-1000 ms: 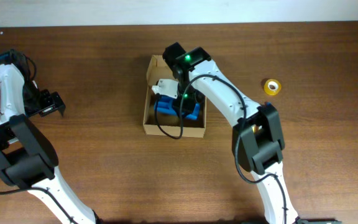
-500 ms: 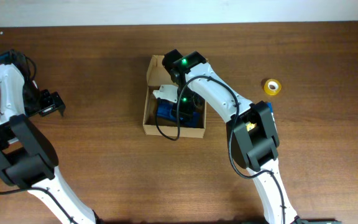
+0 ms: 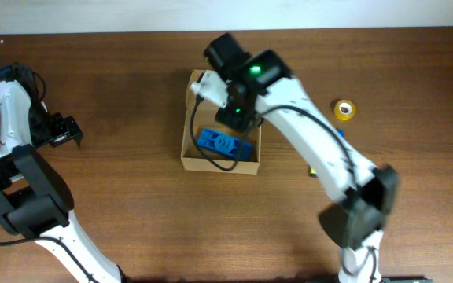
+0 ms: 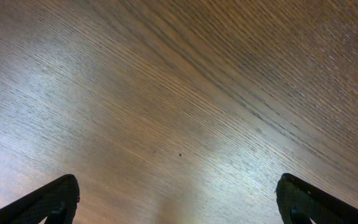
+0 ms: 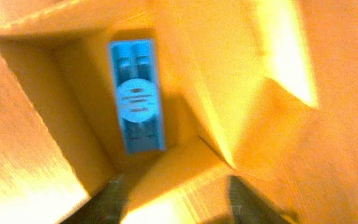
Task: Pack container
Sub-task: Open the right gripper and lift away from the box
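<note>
The tan cardboard container (image 3: 219, 165) stands open at the table's middle. A blue block-shaped item (image 3: 225, 143) lies flat inside it. My right gripper (image 3: 237, 116) hangs above the back half of the container, open and empty. In the blurred right wrist view its fingers (image 5: 182, 199) are spread above the container's edge (image 5: 210, 87), and the blue item (image 5: 136, 94) lies on the floor below. My left gripper (image 3: 66, 132) is open and empty far to the left. The left wrist view shows its fingertips (image 4: 179, 202) over bare wood.
A yellow tape roll (image 3: 344, 109) lies right of the container. Small items show partly under my right arm (image 3: 340, 133). The right arm (image 3: 313, 134) stretches over the table from the front right. The left arm (image 3: 6, 118) stands along the left edge.
My right gripper has risen out of the container and moved toward its back. The blue item stays lying in the container, uncovered now. The left arm has not moved.
</note>
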You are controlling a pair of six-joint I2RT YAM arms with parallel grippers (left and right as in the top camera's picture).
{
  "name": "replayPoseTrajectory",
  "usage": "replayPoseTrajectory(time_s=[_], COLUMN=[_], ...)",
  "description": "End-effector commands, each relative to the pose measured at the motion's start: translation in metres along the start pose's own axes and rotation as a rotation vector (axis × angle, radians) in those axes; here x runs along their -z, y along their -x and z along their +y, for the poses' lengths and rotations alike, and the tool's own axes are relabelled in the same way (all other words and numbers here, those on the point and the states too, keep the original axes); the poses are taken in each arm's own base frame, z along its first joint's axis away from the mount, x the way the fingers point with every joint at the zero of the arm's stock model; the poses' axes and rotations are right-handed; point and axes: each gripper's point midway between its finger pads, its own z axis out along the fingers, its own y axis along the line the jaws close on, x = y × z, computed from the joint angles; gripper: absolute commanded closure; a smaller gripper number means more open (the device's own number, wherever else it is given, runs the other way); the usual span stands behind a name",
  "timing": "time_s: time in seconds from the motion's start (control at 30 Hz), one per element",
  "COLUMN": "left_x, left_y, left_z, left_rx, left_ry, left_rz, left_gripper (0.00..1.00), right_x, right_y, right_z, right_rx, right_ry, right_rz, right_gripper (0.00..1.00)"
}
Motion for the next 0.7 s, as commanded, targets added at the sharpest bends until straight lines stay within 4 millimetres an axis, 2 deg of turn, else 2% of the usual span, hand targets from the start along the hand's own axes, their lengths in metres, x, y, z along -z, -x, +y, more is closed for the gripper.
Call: replayPoseTrajectory(time_s=[0.0,0.1,0.13,0.2,0.23,0.3,0.33,0.4,0.5,0.67], left_x=[-0.001,-0.001,-0.001,-0.001,-0.001,-0.001,-0.001,-0.001,-0.001,-0.001], left_y=[-0.001,-0.001,-0.001,-0.001,-0.001,-0.001,-0.001,-0.001,-0.001,-0.001], left_z=[0.0,0.0,0.0,0.0,0.0,0.0,0.0,0.0,0.0,0.0], left_rx=[-0.014,-0.014,-0.014,-0.014,-0.014,-0.014,-0.013,-0.013,-0.014,-0.014], left_ry=[-0.006,-0.006,-0.006,-0.006,-0.006,-0.006,-0.007,-0.006,-0.006,-0.006], left_rz=[0.004,0.004,0.004,0.004,0.004,0.004,0.004,0.004,0.004,0.004], left_gripper=[0.0,0.0,0.0,0.0,0.0,0.0,0.0,0.0,0.0,0.0], right_x=[0.048,0.064,0.068,0.072,0.072,0.07,0.067,0.059,0.037,-0.007], right_y=[-0.015,-0.046,-0.062,-0.093,-0.106,-0.134,-0.147,-0.175,-0.219,-0.24], right_z=[-0.039,-0.069,-0.082,-0.104,-0.114,-0.134,-0.144,-0.165,-0.191,-0.205], right_rx=[-0.162,-0.336,-0.432,-0.593,-0.662,-0.814,-0.884,-1.033,-1.269,-1.451], right_ry=[-0.16,-0.202,-0.213,-0.221,-0.208,-0.164,-0.149,-0.16,-0.171,-0.077], right_rz=[-0.045,-0.036,-0.028,-0.008,-0.006,-0.019,-0.021,-0.002,0.037,0.055], right_gripper=[0.66,0.8,0.82,0.82,0.72,0.71,0.71,0.78,0.86,0.86])
